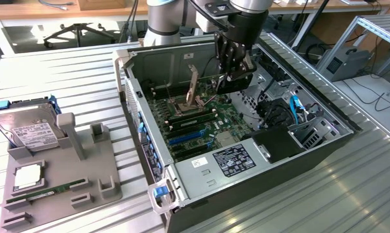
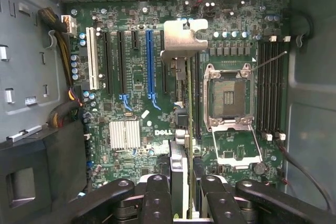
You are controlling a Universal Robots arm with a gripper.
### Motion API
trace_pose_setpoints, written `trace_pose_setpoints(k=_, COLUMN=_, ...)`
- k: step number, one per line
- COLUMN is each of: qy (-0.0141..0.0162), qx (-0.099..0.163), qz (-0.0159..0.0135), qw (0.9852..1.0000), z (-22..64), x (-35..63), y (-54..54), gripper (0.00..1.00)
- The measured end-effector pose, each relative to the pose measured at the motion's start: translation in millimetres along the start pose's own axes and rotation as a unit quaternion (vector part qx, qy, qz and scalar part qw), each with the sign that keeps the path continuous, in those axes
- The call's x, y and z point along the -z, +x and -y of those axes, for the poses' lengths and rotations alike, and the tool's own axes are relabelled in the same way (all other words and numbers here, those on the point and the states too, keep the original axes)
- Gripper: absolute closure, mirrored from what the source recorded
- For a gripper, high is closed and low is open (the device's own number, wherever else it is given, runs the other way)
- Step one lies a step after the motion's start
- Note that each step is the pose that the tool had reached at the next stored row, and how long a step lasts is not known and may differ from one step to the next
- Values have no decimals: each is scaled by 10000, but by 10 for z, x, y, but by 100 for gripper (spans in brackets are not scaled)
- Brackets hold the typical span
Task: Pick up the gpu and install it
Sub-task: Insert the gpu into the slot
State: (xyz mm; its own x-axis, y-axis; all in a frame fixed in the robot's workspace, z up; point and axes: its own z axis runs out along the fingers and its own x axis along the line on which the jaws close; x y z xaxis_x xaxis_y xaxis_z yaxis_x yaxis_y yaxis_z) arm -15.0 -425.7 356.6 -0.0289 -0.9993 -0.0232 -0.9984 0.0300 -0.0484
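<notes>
Card (image 2: 187,103) picked up, clamped edge-on between gripper (image 2: 187,192) fingers, hanging above motherboard (image 2: 131,135) inside open computer case (image 1: 182,182); seating in slot outstanding.

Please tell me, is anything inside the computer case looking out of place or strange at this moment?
The CPU socket on the motherboard stands open and empty, its lever raised. The gpu, held edge-on by the gripper, hangs above the board near that socket, away from the blue slots.
</notes>
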Motion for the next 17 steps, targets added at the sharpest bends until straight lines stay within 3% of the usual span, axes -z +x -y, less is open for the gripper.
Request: trace_pose_setpoints(k=17, qy=0, qx=0, qz=0, qw=10000, z=-1, x=-9, y=54, gripper=73)
